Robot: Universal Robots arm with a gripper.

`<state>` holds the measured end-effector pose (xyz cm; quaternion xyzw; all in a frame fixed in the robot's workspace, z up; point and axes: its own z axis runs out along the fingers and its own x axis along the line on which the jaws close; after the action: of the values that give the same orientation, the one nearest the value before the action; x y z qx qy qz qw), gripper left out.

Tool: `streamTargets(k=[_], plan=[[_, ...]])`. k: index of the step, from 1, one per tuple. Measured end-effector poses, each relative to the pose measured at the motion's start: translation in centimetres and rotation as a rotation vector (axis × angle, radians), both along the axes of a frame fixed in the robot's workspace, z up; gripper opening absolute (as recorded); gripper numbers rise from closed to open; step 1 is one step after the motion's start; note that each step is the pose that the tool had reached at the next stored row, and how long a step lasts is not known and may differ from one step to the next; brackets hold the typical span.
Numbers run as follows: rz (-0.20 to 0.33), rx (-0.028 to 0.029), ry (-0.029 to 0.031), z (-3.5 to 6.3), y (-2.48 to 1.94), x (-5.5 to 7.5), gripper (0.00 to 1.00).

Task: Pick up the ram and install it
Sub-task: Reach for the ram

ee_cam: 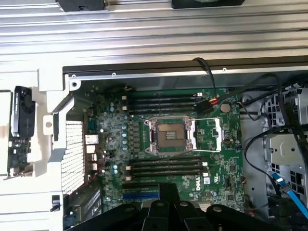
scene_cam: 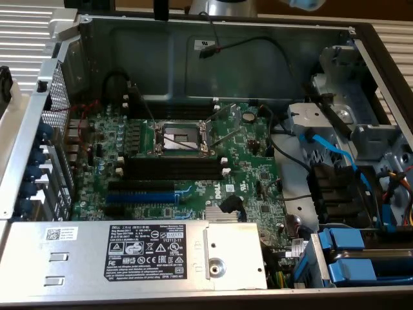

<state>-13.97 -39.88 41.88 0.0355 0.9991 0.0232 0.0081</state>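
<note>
Claw (ee_cam: 168, 193) shut, gripping nothing (fingers pressed together).
It hangs above the open computer case (scene_cam: 161, 51), which holds the green motherboard (scene_cam: 251, 187).

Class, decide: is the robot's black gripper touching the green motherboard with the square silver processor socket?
Apart. The wrist view looks down on the green motherboard from high above, the black gripper hanging well clear of it.

Gripper (ee_cam: 167, 195): body cut off by the picture edge. My closed jaws hide the near end of the blue slot (ee_cam: 139, 196) and the board under them. Dark-and-green part (ee_cam: 20, 130), well apart from my jaws, outside the case: too blurred to identify. Power supply label (scene_cam: 139, 248): print too small to read
</note>
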Motion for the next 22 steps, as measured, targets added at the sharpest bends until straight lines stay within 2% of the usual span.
streamTargets(k=[22], plan=[[0.0,0.0,0.0,0.29,-0.24,-10.0,0.1]])
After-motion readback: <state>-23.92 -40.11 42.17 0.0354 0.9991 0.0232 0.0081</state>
